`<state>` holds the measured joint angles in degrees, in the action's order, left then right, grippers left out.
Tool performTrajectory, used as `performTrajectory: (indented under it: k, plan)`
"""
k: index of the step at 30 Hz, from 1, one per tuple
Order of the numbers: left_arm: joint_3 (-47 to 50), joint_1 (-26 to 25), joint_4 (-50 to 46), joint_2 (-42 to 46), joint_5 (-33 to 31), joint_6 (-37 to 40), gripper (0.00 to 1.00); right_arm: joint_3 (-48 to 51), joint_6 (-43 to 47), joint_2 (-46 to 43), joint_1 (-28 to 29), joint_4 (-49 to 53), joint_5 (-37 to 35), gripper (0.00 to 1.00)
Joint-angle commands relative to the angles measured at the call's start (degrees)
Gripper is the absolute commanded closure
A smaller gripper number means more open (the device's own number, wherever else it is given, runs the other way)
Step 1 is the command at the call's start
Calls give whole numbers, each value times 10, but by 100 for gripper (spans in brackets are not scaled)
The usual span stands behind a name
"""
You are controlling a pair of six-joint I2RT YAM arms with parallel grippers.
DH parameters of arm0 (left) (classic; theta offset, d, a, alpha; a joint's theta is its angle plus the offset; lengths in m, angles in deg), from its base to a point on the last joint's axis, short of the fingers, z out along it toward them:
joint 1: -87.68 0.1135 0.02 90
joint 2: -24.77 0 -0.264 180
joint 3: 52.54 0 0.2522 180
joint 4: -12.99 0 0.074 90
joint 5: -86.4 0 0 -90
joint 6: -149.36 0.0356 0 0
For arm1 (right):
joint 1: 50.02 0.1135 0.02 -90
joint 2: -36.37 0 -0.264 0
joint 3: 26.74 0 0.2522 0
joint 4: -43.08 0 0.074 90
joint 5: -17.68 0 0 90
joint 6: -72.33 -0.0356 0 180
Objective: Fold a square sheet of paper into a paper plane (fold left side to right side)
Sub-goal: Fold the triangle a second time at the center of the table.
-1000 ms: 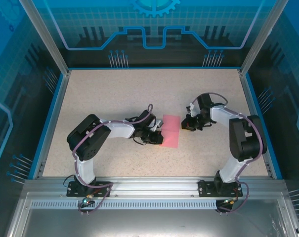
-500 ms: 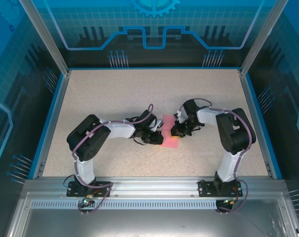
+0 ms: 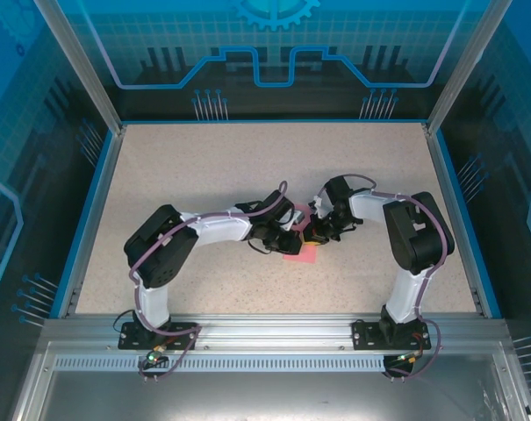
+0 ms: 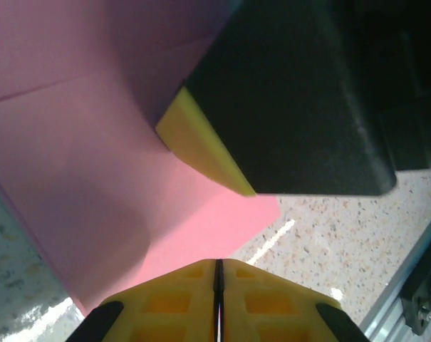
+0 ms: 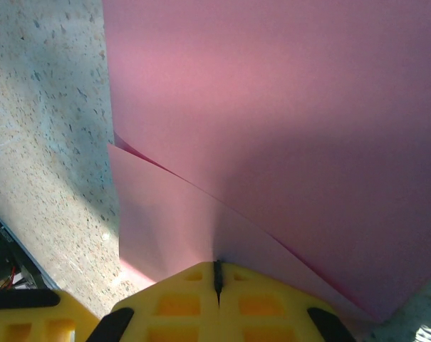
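Left gripper slightly open at edge of pink-red square sheet of thin paper (partly folded, layers overlapping), mid-table on speckled beige tabletop. Right gripper fully closed, tips against sheet, just right of left gripper.

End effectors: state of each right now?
Left end effector: slightly open, at the square sheet of paper.
Right end effector: closed, tips against the paper.

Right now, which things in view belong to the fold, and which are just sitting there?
In the job: square sheet of paper, partly folded; left fingers, slightly open; right fingers, shut, both at the paper.
Just there: speckled table; blue enclosure walls; metal rail at the near edge.
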<state>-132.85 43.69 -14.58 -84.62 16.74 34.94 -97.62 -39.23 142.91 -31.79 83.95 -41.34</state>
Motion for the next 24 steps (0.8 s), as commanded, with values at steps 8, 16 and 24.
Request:
performTrajectory:
  k: [8, 16, 24]
  plan:
    - [-31, 3, -31, -52, -21, 18, 89, 11, 4, 16, 4, 19, -49, 100]
    - [47, 7, -1, -23, -27, 2, 90, 11, 8, 16, 3, 28, -58, 100]
    - [129, 15, 12, 26, -29, -3, 89, 11, 10, 18, -1, 30, -62, 100]
